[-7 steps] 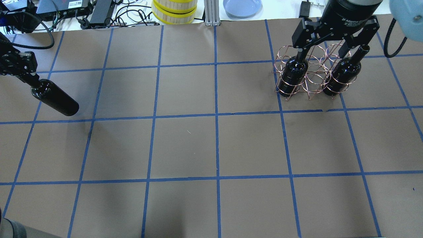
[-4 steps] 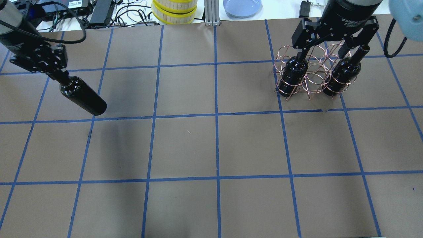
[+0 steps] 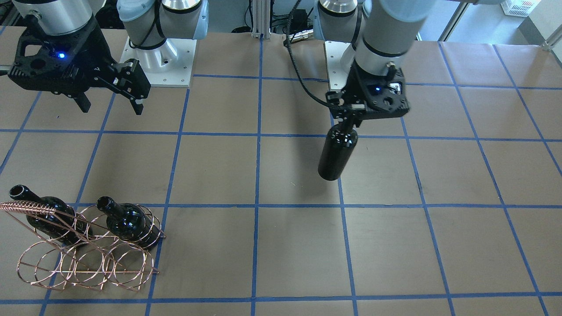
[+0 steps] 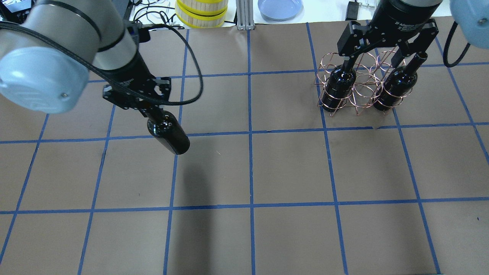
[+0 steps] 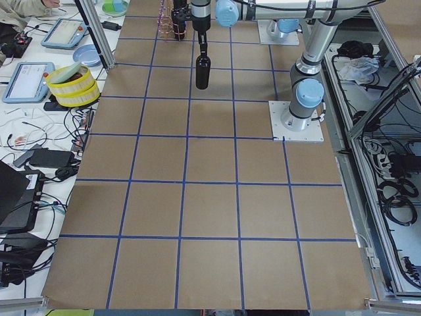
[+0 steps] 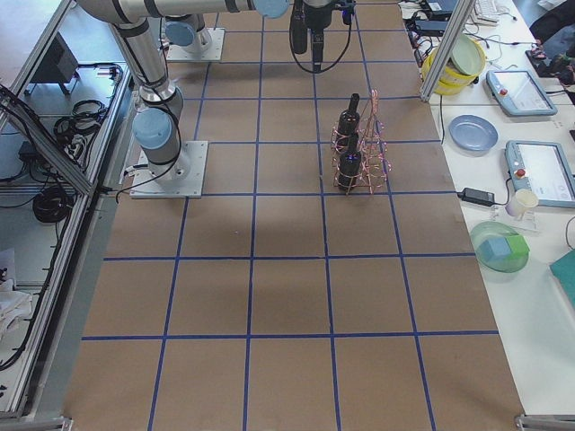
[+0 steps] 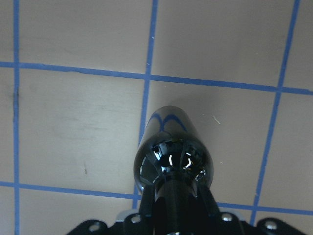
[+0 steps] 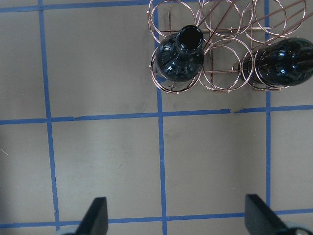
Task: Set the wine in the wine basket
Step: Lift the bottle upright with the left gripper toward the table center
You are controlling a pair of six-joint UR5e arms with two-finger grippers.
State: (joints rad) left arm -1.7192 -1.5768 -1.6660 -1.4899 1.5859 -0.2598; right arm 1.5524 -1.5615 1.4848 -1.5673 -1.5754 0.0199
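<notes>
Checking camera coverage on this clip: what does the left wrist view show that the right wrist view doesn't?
Only the left wrist view: the wine, seen down its neck, clamped in the left gripper. Only the right wrist view: the wine basket holding one racked bottle and another racked bottle, with the right gripper open and empty. Both: brown paper crossed by blue tape lines.

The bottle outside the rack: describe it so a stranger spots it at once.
On the blue-gridded table, find the left arm's end effector, left of centre in the overhead view. The bottle hangs from it by the neck, clear of the table. The other two bottles sit in the copper rack at far right.
</notes>
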